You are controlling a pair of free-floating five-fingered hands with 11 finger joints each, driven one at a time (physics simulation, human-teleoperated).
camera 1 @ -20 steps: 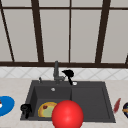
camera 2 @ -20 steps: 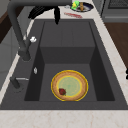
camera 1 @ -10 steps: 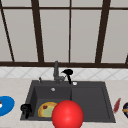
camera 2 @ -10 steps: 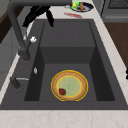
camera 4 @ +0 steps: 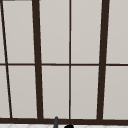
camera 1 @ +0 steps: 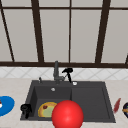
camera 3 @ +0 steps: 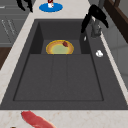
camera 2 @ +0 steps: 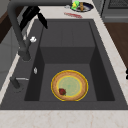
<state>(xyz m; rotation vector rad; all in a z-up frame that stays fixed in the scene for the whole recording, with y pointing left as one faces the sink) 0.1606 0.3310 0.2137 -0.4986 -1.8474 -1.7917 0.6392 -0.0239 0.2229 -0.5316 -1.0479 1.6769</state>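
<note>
1. Front view: a red ball is seen nearest, covering part of the plate in the basin at 7 o'clock.
2. The left hand hangs at the sink's 8 o'clock rim; its fingers cannot be told.
3. The right hand, fingers spread apart, one pointing left and one down, is placed just beside the faucet at 12 o'clock; the spout could be knocked sideways by a careless sweep.
4. The dish at 3 o'clock is cut off.
</note>
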